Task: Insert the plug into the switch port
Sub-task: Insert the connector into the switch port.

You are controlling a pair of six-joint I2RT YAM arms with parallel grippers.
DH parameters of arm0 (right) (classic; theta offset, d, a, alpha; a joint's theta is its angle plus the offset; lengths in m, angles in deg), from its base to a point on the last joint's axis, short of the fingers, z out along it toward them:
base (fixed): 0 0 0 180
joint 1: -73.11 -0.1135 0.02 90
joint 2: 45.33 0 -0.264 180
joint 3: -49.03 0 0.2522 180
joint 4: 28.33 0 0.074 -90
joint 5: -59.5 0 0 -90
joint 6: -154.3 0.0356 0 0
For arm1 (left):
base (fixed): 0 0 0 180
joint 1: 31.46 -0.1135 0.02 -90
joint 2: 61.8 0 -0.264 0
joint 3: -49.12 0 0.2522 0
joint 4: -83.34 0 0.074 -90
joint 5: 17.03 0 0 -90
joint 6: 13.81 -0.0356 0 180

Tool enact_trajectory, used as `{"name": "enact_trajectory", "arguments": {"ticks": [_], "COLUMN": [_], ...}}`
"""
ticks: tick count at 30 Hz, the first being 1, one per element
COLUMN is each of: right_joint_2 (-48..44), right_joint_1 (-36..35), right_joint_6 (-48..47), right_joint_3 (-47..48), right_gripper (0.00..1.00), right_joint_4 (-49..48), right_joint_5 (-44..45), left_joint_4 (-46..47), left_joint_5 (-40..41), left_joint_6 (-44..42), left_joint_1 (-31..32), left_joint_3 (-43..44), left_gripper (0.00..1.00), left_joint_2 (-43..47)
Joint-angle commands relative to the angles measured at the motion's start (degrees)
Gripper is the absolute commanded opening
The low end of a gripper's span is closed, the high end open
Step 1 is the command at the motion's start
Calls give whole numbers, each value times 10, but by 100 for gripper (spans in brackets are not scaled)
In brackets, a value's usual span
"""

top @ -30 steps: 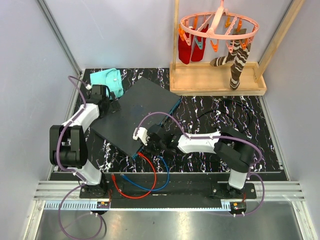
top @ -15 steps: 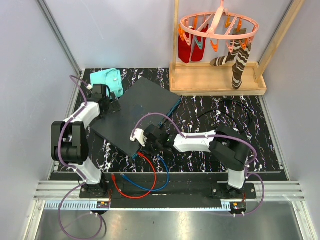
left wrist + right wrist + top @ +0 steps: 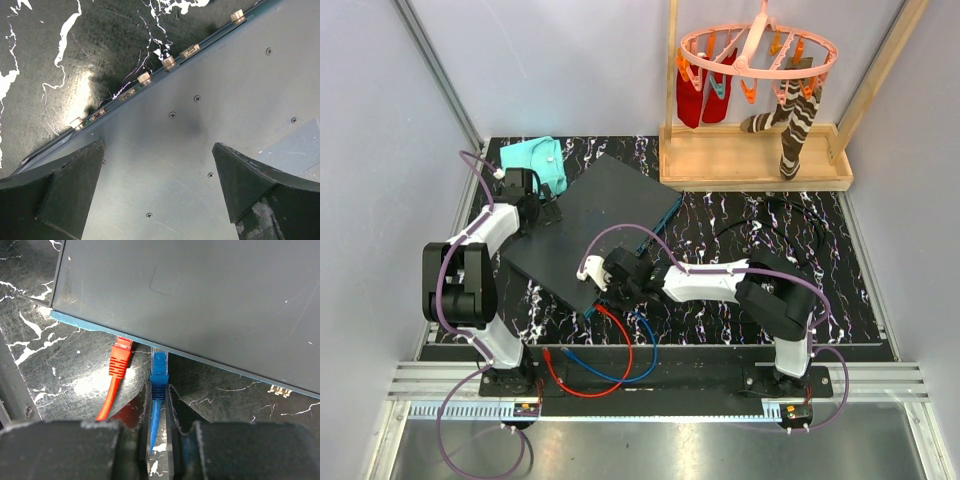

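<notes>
The switch (image 3: 595, 225) is a flat dark grey box lying at an angle in the middle of the mat, with a teal edge (image 3: 85, 322) facing my right arm. My right gripper (image 3: 159, 390) is shut on the blue plug (image 3: 159, 367), gripping its ribbed boot. The plug's clear tip meets the teal edge, and I cannot tell how deep it sits. A red plug (image 3: 119, 360) rests at the same edge just to its left. My left gripper (image 3: 157, 145) stands wide open just above the switch's top (image 3: 225, 100), near its far left side, and holds nothing.
Blue cable (image 3: 620, 370) and red cable (image 3: 585, 385) loop on the mat near the arm bases. A folded teal cloth (image 3: 538, 160) lies at the back left. A wooden rack (image 3: 750, 165) with a sock hanger (image 3: 760, 60) stands at the back right. A black cable (image 3: 780, 215) lies right of the switch.
My right gripper has shifted a little left along the switch's teal edge with the blue plug in it. The left arm settled slightly, its gripper still open on the switch.
</notes>
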Motion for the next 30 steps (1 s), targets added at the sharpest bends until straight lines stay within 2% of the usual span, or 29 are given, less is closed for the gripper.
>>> {"name": "enact_trajectory", "arguments": {"ticks": [1, 30], "right_joint_2": [5, 18], "right_joint_1": [-8, -8], "right_joint_6": [13, 93], "right_joint_3": [26, 53], "right_gripper": [0, 0], "right_joint_4": [-8, 8], "right_joint_5": [4, 28], "left_joint_4": [7, 6], "left_joint_5": [-27, -39], "left_joint_6": [10, 16], "left_joint_1": [-2, -1], "left_joint_3": [15, 11], "left_gripper": [99, 99], "left_joint_2": [-11, -9]}}
